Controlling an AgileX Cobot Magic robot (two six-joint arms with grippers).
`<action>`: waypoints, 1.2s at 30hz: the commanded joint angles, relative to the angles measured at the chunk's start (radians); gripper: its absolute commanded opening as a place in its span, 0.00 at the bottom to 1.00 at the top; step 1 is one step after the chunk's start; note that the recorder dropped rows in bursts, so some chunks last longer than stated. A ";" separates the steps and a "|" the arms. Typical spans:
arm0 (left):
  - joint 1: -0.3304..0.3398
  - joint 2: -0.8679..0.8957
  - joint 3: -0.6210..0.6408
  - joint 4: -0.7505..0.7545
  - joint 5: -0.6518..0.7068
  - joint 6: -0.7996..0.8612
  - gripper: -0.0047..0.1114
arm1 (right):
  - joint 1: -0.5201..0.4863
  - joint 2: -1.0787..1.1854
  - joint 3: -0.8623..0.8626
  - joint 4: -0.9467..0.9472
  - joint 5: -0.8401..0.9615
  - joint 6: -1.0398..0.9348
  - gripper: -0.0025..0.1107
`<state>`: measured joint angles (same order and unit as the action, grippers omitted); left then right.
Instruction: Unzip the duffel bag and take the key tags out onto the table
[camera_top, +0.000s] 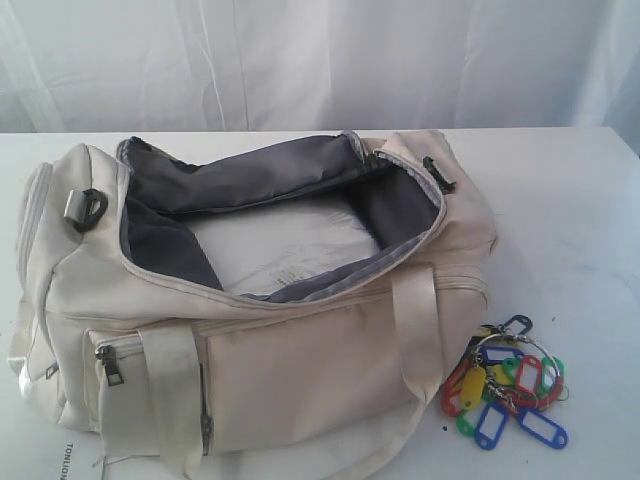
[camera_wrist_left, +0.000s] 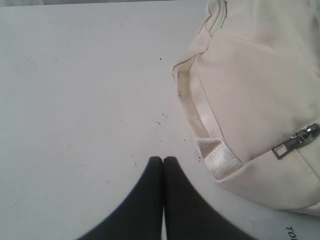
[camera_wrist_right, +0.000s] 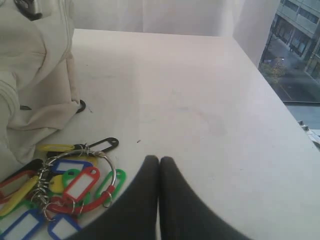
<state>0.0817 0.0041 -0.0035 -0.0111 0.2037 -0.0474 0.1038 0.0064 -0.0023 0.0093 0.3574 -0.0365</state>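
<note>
The cream-white duffel bag (camera_top: 250, 300) lies on the white table (camera_top: 570, 200) with its top zip open, grey lining and a pale bottom panel showing inside. The bunch of key tags (camera_top: 508, 392) in red, blue, yellow and green rests on the table just right of the bag's front corner. Neither arm shows in the exterior view. My left gripper (camera_wrist_left: 163, 159) is shut and empty over bare table, beside the bag's end (camera_wrist_left: 260, 90). My right gripper (camera_wrist_right: 159, 159) is shut with nothing in it, hovering just beside the key tags (camera_wrist_right: 65, 185), apart from them.
A white curtain hangs behind the table. The bag's front pocket has dark zip pulls (camera_top: 108, 365) and a webbing handle (camera_top: 415, 320). A metal pull (camera_wrist_left: 295, 140) shows on the bag's end. The table's right edge borders a window.
</note>
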 joint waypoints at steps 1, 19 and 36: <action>0.006 -0.004 0.004 -0.002 -0.002 -0.002 0.04 | -0.005 -0.006 0.002 0.000 -0.010 -0.012 0.02; 0.006 -0.004 0.004 0.001 -0.002 -0.002 0.04 | 0.047 -0.006 0.002 0.000 -0.010 -0.009 0.02; -0.035 -0.004 0.004 0.001 -0.002 -0.002 0.04 | 0.047 -0.006 0.002 0.000 -0.010 -0.009 0.02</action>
<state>0.0526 0.0041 -0.0035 -0.0095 0.2037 -0.0474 0.1498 0.0064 -0.0023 0.0093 0.3574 -0.0365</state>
